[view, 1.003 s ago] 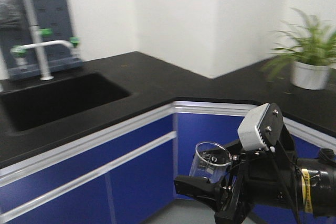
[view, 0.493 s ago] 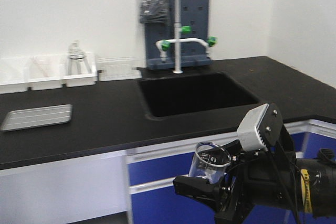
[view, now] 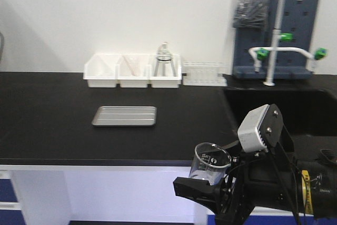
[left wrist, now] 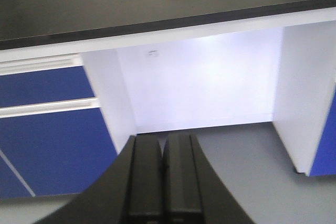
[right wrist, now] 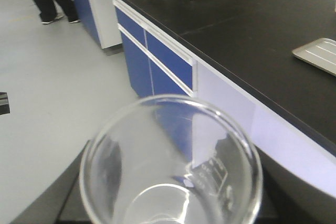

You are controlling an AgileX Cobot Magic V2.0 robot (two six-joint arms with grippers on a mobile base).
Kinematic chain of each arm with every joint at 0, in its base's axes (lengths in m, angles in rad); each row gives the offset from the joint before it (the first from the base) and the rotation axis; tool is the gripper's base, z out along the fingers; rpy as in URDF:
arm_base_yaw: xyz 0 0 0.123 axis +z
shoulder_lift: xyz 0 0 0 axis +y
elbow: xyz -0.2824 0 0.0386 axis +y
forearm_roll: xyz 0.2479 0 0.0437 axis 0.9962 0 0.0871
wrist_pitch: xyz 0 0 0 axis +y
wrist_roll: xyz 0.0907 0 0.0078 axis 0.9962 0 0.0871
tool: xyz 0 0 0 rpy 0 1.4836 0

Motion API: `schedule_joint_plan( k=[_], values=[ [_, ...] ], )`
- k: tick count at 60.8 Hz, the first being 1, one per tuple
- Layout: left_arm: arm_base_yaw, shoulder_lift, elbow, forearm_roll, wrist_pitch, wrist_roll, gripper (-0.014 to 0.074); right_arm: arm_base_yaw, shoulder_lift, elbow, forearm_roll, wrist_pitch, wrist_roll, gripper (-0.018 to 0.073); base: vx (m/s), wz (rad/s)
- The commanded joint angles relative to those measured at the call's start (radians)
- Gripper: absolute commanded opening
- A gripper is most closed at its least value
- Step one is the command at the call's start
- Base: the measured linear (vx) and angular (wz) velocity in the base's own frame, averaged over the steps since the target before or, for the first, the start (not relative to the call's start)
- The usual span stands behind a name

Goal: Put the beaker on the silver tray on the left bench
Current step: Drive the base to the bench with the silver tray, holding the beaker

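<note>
Now, right fingers (view: 192,188) gripping beaker (view: 210,163), left fingers (left wrist: 147,177) pressed together, white bins (view: 131,70) behind silver tray (view: 125,116)

Front cam: on robot, slightly above table (view: 52,125), faces white wall (view: 105,14), mid-range. Left wrist cam: low, above table top, aimed fwd at blue cupboards (left wrist: 47,129). Right wrist cam: v. close over beaker (right wrist: 170,166) rim, looking along table. All 3 share silver tray (view: 125,116).

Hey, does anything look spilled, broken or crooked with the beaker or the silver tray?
Nothing stands out. The beaker sits roughly upright, empty and intact in the right pincer; the silver tray lies flat and bare on the left bench, with no spill visible.
</note>
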State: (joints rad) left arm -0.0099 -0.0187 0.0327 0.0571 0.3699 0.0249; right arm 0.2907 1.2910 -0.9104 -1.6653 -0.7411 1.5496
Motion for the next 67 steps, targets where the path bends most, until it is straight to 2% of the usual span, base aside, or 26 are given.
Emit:
schedule_joint_plan(
  k=[1,27,67],
  values=[
    [-0.005,-0.006,0.020,-0.003,-0.075,-0.001,0.0001,-0.003,-0.030,-0.029,0.049,-0.006,0.000,-0.0011,0.20,0.51],
    [-0.005,-0.006,0.020,-0.003,-0.075,-0.001,0.0001,-0.003,-0.030,-0.029,0.049,-0.006,0.000,-0.0011,0.26,0.29],
    [-0.005,-0.006,0.020,-0.003,-0.075,-0.001,0.0001,-0.003,-0.030,-0.029,0.048,-0.006,0.000,-0.0011,0.34,-0.06]
  ],
)
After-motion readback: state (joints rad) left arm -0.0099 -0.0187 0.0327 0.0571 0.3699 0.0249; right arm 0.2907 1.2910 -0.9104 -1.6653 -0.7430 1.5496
